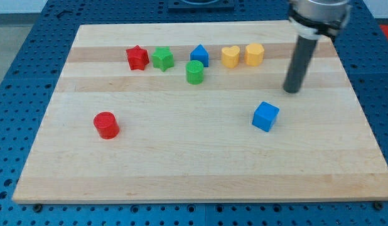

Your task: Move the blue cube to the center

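Observation:
The blue cube lies on the wooden board, right of the board's middle. My tip stands up and to the right of the cube, a short gap away, not touching it. The rod rises from the tip toward the view's top right.
A row near the view's top holds a red star, a green star, a blue house-shaped block, a yellow heart and a yellow hexagonal block. A green cylinder sits just below the row. A red cylinder lies at the left.

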Available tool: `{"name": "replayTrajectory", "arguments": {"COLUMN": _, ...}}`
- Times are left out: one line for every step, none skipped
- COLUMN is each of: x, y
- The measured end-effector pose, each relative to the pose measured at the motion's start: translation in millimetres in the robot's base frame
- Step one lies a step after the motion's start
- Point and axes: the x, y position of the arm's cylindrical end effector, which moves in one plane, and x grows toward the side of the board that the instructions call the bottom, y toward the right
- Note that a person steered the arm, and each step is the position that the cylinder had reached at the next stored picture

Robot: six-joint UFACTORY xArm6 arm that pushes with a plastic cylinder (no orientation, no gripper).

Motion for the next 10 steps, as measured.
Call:
{"name": "replayTrajectory", "arguments": {"x": 36.0, "y": 17.2}}
{"name": "replayTrajectory", "arguments": {"x": 59.9, "y": 9.5}}
{"name": "replayTrajectory", "arguments": {"x": 62.9, "y": -30.1}}
{"name": "replayTrajectory", "arguments": {"x": 62.9, "y": -80.0}}
{"name": "replayTrajectory", "arguments": {"x": 62.9, "y": -118.2}}
{"name": "replayTrajectory", "arguments": {"x": 62.9, "y": -154.4}}
{"name": "replayTrajectory", "arguments": {"x": 62.3, "y": -181.0}}
{"name": "replayTrajectory", "arguments": {"x": 62.3, "y": -194.5}}
{"name": "replayTrajectory", "arguments": {"x": 59.2, "y": -208.7}}
{"name": "replayTrajectory", "arguments": {"x": 54.8, "y": -209.8}}
